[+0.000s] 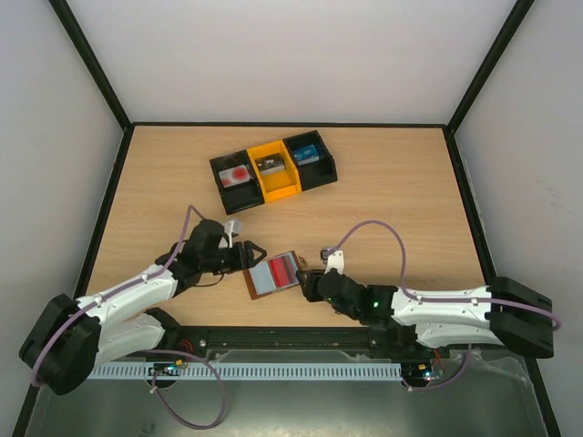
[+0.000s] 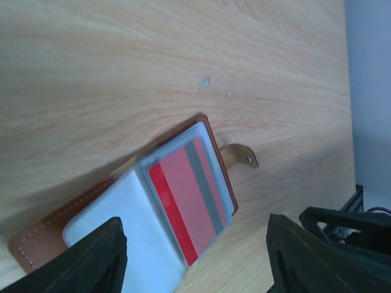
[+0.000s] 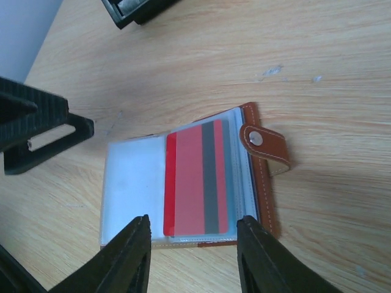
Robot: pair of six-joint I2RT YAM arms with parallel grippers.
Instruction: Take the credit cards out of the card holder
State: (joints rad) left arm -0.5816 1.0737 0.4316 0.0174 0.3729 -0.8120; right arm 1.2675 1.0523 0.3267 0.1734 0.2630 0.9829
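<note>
Open card holder [image 1: 273, 274] at table's 6 o'clock, red card [image 1: 281, 270] not yet pulled from its sleeve. Whitish card [image 1: 239, 174] lies in tray [image 1: 282, 189] at 12. Left gripper [image 1: 249, 256] and right gripper [image 1: 308, 280] flank it, jaws apart, empty. Halfway, I judge.

Probably a robotics lab cell: white panels [image 1: 291, 55] in black framing [image 1: 91, 64] enclose a wood-grain table [image 1: 410, 182], left arm [image 1: 127, 293] and right arm [image 1: 446, 305] bolted at its edge.
</note>
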